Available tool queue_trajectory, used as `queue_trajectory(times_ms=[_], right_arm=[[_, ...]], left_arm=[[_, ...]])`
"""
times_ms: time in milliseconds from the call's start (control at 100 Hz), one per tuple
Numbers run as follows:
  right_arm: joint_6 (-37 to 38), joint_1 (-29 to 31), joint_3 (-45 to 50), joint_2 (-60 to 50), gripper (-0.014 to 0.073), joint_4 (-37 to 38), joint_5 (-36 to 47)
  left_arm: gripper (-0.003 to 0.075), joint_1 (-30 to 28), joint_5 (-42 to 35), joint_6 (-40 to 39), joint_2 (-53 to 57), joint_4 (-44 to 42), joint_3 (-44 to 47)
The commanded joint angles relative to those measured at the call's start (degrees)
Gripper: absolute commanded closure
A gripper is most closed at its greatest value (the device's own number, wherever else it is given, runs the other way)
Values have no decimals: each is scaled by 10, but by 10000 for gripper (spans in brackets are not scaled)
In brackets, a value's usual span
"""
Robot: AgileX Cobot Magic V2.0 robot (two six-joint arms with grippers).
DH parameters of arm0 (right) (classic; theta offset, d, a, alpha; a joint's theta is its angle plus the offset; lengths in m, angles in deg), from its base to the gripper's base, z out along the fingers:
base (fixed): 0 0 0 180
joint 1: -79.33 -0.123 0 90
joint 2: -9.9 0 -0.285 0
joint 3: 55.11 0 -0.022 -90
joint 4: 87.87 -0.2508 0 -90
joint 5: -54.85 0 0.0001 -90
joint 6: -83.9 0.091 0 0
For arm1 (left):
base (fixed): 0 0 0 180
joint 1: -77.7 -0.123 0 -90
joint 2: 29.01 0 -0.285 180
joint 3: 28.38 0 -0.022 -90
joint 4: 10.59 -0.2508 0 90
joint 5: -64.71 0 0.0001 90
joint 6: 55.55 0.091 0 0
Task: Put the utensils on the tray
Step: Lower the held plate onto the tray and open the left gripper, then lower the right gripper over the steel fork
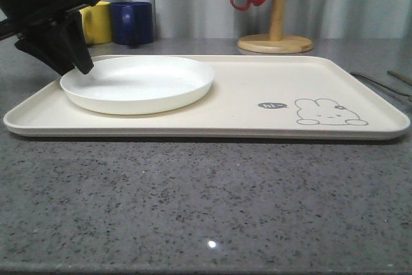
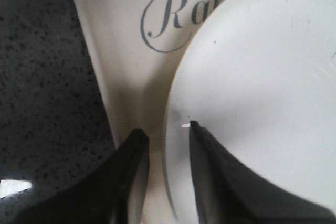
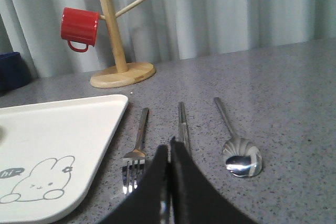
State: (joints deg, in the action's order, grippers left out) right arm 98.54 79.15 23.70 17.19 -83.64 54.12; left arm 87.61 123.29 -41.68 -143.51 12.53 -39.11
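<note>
Just off the tray's point(image 3: 58, 129) right edge, the utensils lie on the grey speckled bench point(image 1: 206, 204), none of them on the tray. In the right wrist view they rest side by side, long axes roughly parallel and running away from the camera toward the curtain: the fork point(image 3: 135, 153) nearest the tray with tines toward the camera, the knife point(image 3: 182, 121) in the middle, the spoon point(image 3: 236, 148) farthest out with its bowl toward the camera. The right end effector point(image 3: 168, 150) has its black fingers pressed together over the near end of the knife; whether metal sits between them cannot be made out, as the fingers hide that end.

In the front view the utensils are barely visible as thin dark lines at the right margin. The left end effector point(image 2: 165, 129) is spread, its fingers straddling the rim of the round white plate point(image 1: 138, 82) on the tray's left part. A red mug point(image 3: 79, 27) hangs on a wooden stand point(image 3: 118, 51).
</note>
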Motion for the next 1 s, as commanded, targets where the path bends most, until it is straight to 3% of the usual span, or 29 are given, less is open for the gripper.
queue_trajectory(times_ms=[0, 110, 440, 780, 990], right_arm=[[-4, 2, -10, -14, 671, 2, 47], [-4, 2, -10, -14, 671, 2, 47], [-4, 2, -10, -14, 671, 2, 47], [-4, 2, -10, -14, 671, 2, 47], [-4, 2, -10, -14, 671, 2, 47]], left_arm=[[392, 4, -8, -5, 28, 17, -21], [324, 4, -14, -5, 32, 17, -27], [324, 4, -135, -4, 149, 15, 13], [328, 4, -335, 39, 398, 12, 239], [328, 4, -412, 70, 534, 10, 380]])
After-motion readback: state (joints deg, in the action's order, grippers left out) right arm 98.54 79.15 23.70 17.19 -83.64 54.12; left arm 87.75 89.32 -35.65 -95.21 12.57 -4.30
